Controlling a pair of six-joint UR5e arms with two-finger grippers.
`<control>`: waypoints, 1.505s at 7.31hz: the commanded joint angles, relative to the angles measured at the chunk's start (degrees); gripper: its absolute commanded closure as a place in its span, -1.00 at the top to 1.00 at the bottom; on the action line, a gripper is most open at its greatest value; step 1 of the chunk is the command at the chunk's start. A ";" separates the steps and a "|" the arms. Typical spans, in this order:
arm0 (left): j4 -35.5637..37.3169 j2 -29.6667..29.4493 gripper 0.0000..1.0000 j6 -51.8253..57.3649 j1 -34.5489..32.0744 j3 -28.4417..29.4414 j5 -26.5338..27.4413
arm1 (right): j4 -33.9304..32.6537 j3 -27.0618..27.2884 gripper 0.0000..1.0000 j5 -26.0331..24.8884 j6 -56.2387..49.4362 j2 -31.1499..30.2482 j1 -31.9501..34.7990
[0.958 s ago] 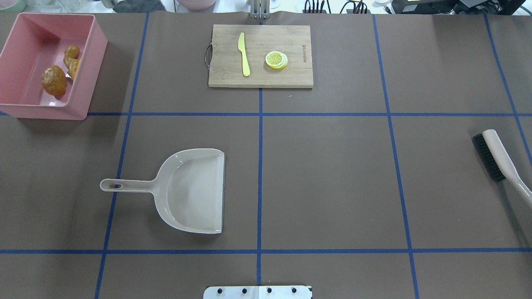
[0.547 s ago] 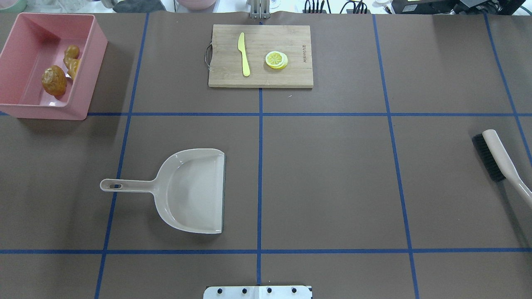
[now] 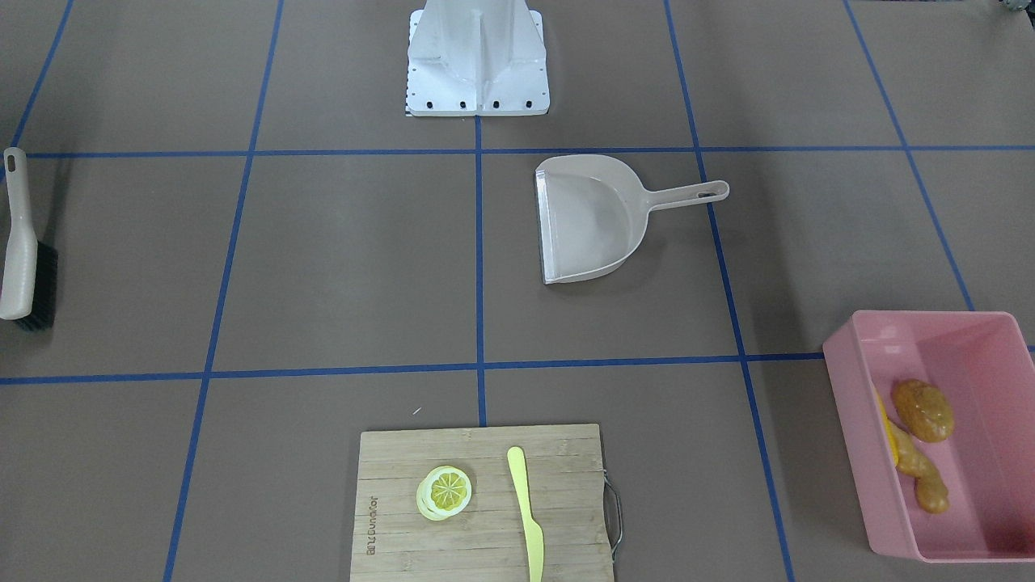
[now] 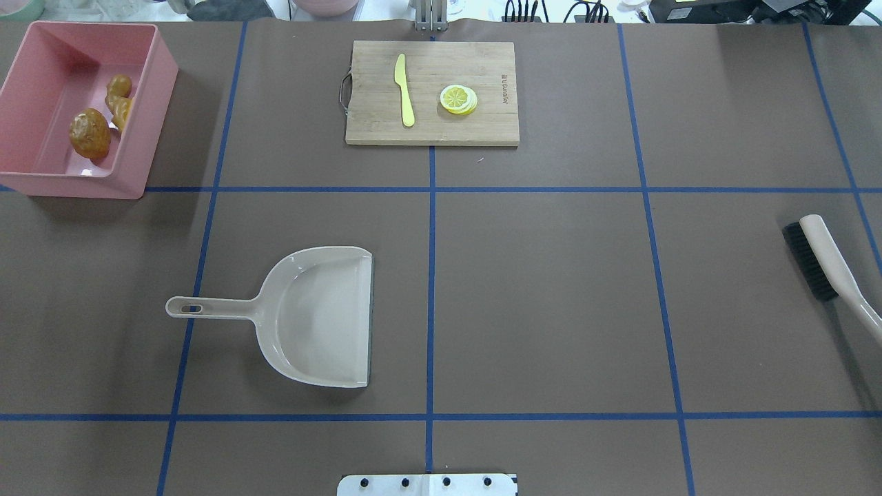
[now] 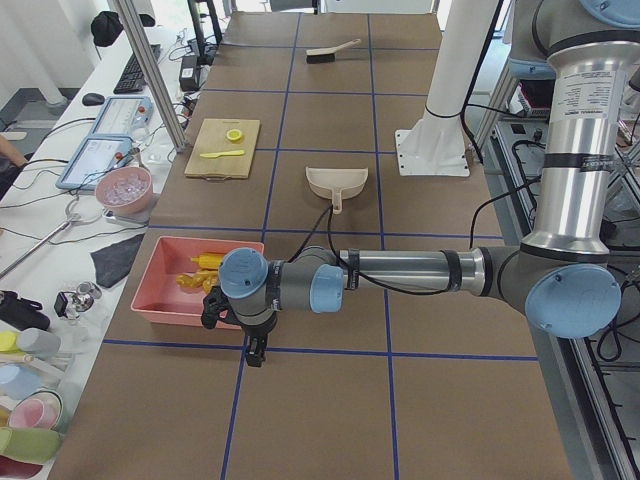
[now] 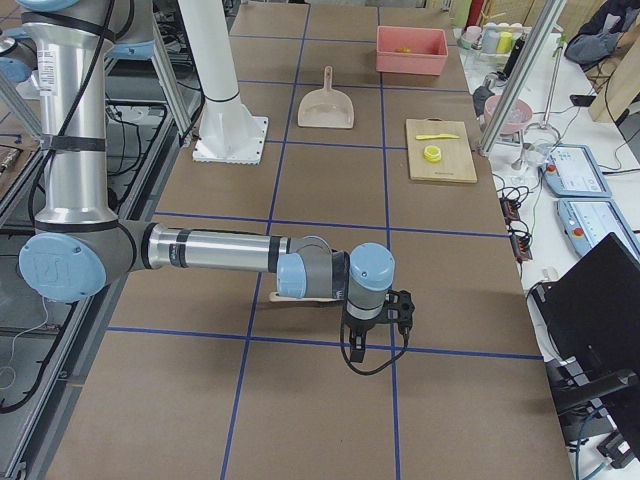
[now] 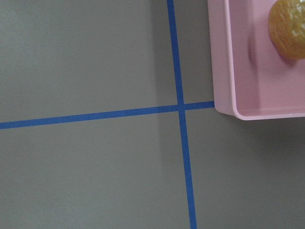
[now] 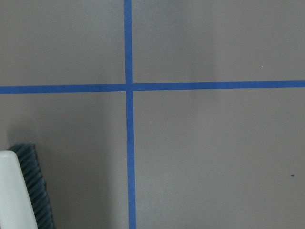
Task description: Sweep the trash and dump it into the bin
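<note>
The pink bin (image 4: 41, 180) stands at the far left corner of the table, but at the lower right in the front-facing view (image 3: 845, 404). Inside lie the brown potato (image 4: 89, 133) and the tan ginger root (image 4: 119, 100). The yellow corn cob (image 5: 205, 262) lies against the bin's wall and is a mere sliver in the front-facing view (image 3: 888, 432). My left gripper (image 5: 254, 358) hangs just outside the bin's near corner. My right gripper (image 6: 398, 318) hovers over bare table near the brush. Both show only in the side views, and they are open.
A beige dustpan (image 4: 324, 317) lies flat left of centre, its handle pointing left. A beige brush with black bristles (image 4: 823, 258) lies at the right edge. At the far middle, a wooden cutting board (image 4: 432, 93) holds a yellow-green knife (image 4: 404, 89) and a lemon slice (image 4: 458, 98).
</note>
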 commanded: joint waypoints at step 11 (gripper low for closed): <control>0.70 0.09 0.96 0.00 0.00 -0.79 -0.09 | 0.00 0.05 1.00 0.41 0.09 0.00 0.12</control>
